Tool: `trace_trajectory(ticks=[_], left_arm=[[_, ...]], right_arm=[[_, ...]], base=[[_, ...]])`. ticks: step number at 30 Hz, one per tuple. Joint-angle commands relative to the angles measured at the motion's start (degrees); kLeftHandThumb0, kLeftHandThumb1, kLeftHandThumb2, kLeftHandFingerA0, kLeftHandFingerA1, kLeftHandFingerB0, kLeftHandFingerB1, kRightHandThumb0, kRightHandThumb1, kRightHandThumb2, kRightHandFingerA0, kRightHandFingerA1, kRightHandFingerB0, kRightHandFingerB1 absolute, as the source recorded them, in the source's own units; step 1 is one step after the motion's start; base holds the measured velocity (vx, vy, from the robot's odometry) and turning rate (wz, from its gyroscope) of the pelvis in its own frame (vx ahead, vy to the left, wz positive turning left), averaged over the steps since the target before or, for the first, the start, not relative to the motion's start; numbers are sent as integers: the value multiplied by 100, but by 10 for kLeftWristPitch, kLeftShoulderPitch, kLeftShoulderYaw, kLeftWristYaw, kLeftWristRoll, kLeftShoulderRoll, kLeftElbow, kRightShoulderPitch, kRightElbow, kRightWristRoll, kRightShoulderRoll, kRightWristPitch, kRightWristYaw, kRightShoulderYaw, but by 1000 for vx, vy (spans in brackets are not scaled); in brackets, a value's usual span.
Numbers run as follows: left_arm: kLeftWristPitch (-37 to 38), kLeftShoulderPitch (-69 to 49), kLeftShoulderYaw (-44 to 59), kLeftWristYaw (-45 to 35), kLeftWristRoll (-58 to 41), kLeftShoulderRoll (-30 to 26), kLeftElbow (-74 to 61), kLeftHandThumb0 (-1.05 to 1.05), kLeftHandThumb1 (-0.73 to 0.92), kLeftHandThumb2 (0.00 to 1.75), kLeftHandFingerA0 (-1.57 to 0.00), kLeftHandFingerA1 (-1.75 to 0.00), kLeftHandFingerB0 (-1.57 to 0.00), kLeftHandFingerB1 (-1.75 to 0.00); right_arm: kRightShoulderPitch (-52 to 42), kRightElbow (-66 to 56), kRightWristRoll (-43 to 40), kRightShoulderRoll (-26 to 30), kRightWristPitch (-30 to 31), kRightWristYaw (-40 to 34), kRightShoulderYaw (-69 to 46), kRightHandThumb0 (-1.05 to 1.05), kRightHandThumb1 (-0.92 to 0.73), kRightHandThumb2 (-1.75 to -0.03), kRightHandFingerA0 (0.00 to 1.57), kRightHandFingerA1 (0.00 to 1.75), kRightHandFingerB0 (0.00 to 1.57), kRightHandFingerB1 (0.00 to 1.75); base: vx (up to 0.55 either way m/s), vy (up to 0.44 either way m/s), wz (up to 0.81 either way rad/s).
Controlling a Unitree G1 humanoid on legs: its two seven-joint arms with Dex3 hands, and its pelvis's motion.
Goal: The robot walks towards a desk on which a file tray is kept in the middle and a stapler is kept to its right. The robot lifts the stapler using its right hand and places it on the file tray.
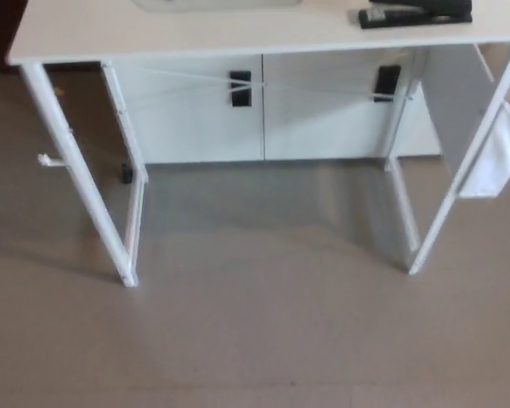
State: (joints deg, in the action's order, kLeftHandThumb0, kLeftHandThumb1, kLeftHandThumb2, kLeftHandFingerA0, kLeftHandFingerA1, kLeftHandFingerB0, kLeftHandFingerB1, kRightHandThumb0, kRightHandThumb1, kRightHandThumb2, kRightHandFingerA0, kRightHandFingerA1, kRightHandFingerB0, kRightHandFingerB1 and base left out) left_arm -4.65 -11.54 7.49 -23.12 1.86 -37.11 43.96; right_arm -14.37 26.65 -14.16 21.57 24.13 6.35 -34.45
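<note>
— Grey-brown flooring is filling the lower half of the frame, and a white desk is standing on it, its top running along the upper edge.

— Where is the stapler sitting?

— The black stapler is lying flat on the desk top in the upper right of the frame, its length running left to right. It is resting well apart from the file tray.

— And the tray, is anything lying in it?

— Only its pale front edge is showing, at the top of the frame a little left of centre, so I cannot tell what it is holding.

— Are the robot's hands reaching for anything?

— Neither hand is showing, left or right, so I cannot tell how far open they are or whether they are gripping anything.

— What is appearing under the desk?

— A white cabinet is standing behind the desk legs, both doors closed, each one carrying a black handle. Thin white braces are crossing in front of it.

— Anything hanging off the sides?

— A white fabric pouch is hanging on the desk's right side, at the right edge of the frame. Its contents are staying hidden from this angle. A small white hook is sticking out from the left leg.
</note>
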Motion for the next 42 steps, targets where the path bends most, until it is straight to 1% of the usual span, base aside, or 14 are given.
trace_trajectory(ticks=[1,3,7,8,10,12,14,15,16,27,28,33,35,42], left_arm=[[-32,-9,4,3,1,-8,-16,-52,70,81,-15,-43,-23,-44],[-25,-8,4,1,0,-8,-11,-46,82,63,-18,-36,-30,-39],[-16,-1,-3,3,8,-9,13,-56,67,85,-16,-46,-26,-47],[-13,-3,-5,6,12,-10,18,-51,79,62,-21,-38,-34,-40],[-15,0,2,3,2,-7,26,-56,65,84,-16,-48,-27,-49],[-21,-18,8,-7,-6,-9,-8,-43,81,63,-16,-37,-29,-39],[-28,-30,8,-9,-5,-11,-31,-24,64,110,-9,-53,-10,-50],[-35,-35,8,-9,-4,-12,-42,-24,64,110,-9,-53,-10,-50],[-32,-31,8,-7,-3,-11,-34,-45,81,64,-17,-37,-30,-39],[-43,-12,0,3,5,-8,-6,-55,66,84,-16,-45,-26,-46],[-36,-18,2,4,4,-8,-11,-47,79,63,-20,-36,-33,-38],[-25,-18,1,-5,0,-9,-9,-46,81,63,-18,-36,-30,-38],[-23,-16,-2,-4,4,-10,-5,-54,69,84,-14,-44,-23,-45],[-46,-29,10,-3,-8,-5,-37,-43,81,64,-16,-35,-29,-38]], right_arm=[[-1,-1,-6,4,-9,-2,-3,-22,-41,-93,22,62,22,60],[-1,-1,-6,4,-9,-2,-3,-22,-41,-93,22,62,22,60],[-10,-2,-6,3,-11,0,-5,-22,-41,-93,22,62,22,60],[-17,-2,-7,2,-13,2,-5,-22,-41,-93,22,62,22,60],[-23,-2,-8,1,-14,3,-6,-22,-41,-93,22,62,22,60],[-25,-2,-9,0,-15,2,-6,-22,-41,-93,22,62,22,60],[-26,-2,-8,-1,-15,2,-6,-22,-41,-93,22,62,22,60],[-26,-2,-8,-1,-15,2,-6,-22,-41,-93,22,62,22,60],[-26,-2,-8,-1,-15,2,-6,-22,-41,-93,22,62,22,60],[-29,-3,-9,1,-16,2,-5,-22,-41,-93,22,62,22,60],[-29,-2,-9,1,-16,2,-5,-22,-41,-93,22,62,22,60],[-24,-3,-9,2,-15,1,-6,-22,-41,-93,22,62,22,60],[-24,-3,-9,2,-14,1,-6,-22,-41,-93,22,62,22,60],[-24,-3,-9,2,-14,1,-6,-22,-41,-93,22,62,22,60]], base=[[329,-175,6],[274,-141,-2],[328,-39,-4],[315,38,-16],[339,89,-18],[438,182,-10],[544,63,-47],[540,64,-12],[533,51,-10],[316,9,8],[343,-117,77],[322,-81,16],[167,-28,-7],[129,96,-13]])
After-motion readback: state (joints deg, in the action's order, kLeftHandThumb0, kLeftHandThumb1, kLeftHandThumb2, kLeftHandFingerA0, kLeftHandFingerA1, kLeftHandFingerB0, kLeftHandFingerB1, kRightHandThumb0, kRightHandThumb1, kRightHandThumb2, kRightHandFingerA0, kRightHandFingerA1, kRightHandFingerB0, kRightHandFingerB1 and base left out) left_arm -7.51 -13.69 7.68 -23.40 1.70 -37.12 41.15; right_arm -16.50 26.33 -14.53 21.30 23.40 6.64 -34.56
